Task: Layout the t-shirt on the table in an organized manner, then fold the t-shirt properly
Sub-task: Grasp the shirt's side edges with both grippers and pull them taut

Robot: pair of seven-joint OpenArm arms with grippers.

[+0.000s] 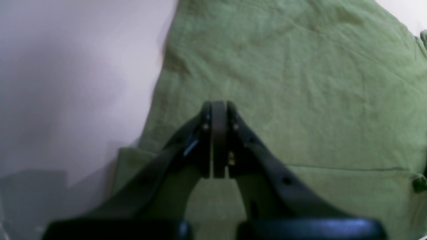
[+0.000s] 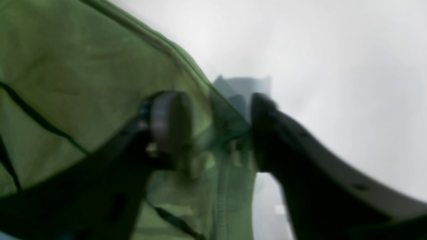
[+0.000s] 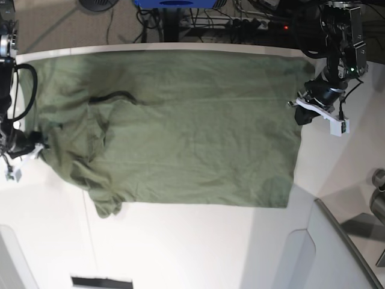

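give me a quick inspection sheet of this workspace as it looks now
surface: white table, bare at the front
job's things: green t-shirt spread wide, bunched at the sleeve end
clutter: nothing seen on the table
grippers: left gripper shut over the shirt's edge, holding nothing; right gripper part open astride a shirt hem
cables: black cable looping along the right arm, more on the floor behind
surroundings: blue unit beyond the table

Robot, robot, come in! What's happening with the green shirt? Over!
Left pincer shut, empty, over the shirt's edge. Right pincer straddling a shirt edge, grip unclear. Shirt spread on table, one end bunched. Nothing in the way.
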